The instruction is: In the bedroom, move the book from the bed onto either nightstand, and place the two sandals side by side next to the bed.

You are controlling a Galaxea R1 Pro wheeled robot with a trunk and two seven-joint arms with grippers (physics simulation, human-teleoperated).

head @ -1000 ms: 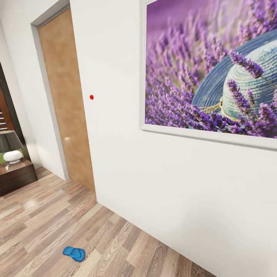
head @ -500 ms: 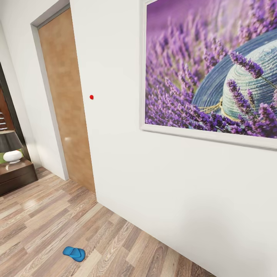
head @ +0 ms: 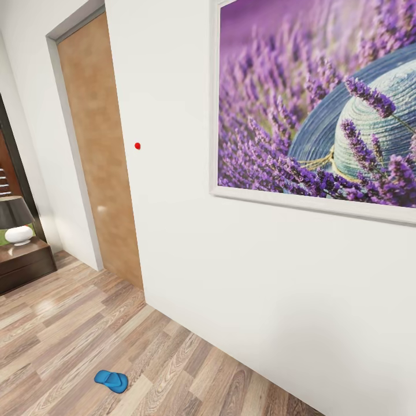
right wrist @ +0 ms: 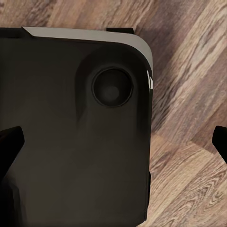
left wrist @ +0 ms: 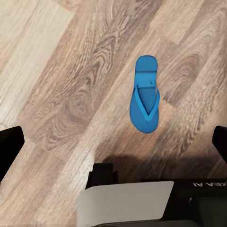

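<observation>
A bright blue sandal (head: 111, 381) lies flat on the wood-plank floor (head: 63, 335) near the white wall's corner. The left wrist view has a blue sandal (left wrist: 144, 94) on the planks beyond my left gripper (left wrist: 113, 147), which is open and empty, its dark fingertips (left wrist: 9, 151) far apart at the picture's edges. I cannot tell whether it is the same sandal. My right gripper (right wrist: 113, 141) is also open and empty, over a black part of my own base (right wrist: 71, 127). A dark-brown nightstand (head: 23, 263) stands at the far left. The bed and the book are out of view.
A white wall (head: 242, 289) with a large lavender picture (head: 323, 104) stands close ahead on the right. A brown door (head: 98, 156) is set back beside it. A lamp (head: 17, 222) with a white base stands on the nightstand.
</observation>
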